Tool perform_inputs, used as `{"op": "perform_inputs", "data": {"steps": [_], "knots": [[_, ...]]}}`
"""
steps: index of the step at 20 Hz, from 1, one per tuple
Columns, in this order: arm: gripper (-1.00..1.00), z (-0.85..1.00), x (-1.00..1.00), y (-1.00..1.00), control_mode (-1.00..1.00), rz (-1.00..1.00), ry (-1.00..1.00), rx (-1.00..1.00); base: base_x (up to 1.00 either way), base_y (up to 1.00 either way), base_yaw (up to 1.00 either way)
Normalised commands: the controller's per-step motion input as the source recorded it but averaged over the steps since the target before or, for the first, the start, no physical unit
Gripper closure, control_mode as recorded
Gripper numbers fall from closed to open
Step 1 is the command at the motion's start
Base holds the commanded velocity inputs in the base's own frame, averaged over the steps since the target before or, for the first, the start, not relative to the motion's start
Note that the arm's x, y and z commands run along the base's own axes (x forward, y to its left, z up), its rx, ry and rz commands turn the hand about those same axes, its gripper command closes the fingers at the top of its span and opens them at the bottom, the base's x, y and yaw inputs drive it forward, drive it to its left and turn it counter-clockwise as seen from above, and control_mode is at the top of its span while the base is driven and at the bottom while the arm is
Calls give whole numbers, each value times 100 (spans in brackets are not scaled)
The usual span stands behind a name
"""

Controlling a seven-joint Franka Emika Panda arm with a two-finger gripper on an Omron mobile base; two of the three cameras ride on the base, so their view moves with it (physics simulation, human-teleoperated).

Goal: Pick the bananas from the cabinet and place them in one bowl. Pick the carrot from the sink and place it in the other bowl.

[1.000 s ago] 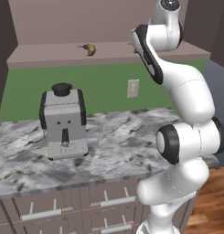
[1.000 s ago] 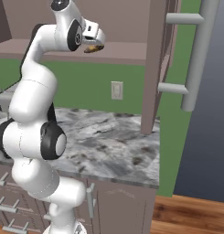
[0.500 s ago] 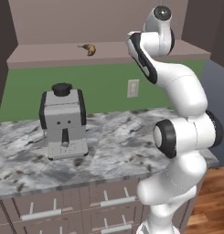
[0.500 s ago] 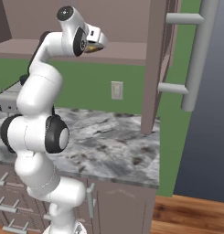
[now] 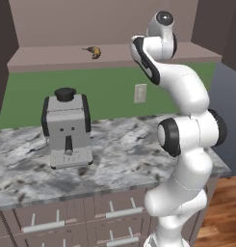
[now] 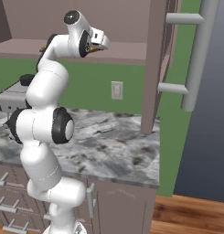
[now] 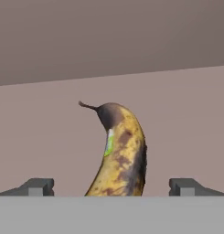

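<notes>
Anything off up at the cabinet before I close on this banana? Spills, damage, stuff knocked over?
Nothing stands out. One banana lies between the open gripper fingertips on the cabinet shelf, blotched brown but whole. A second banana lies further along the shelf. The coffee machine stands upright on the marble counter, no spills.

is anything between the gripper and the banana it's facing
Nothing visible. In the hand view the banana lies on the cabinet shelf straight ahead, centred in the open gap of the gripper, with only bare shelf around it.
</notes>
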Motion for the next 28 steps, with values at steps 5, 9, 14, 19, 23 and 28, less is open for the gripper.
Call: {"op": "perform_inputs", "data": {"steps": [5, 9, 14, 19, 23, 28], "knots": [[100, -20, 2, 0, -100, 0, 0, 2, 0, 0, 0], [100, 0, 0, 0, -100, 0, 0, 0, 0, 0, 0], [100, -1, -1, -13, -100, 0, -1, 0, 0, 0, 0], [100, -1, -21, -32, -100, 0, -2, 0, 0, 0, 0], [100, 18, -52, -32, -100, 0, -2, 1, 0, 0, 0], [100, 8, -90, -22, -100, 6, -5, 1, 0, 0, 0]]}}
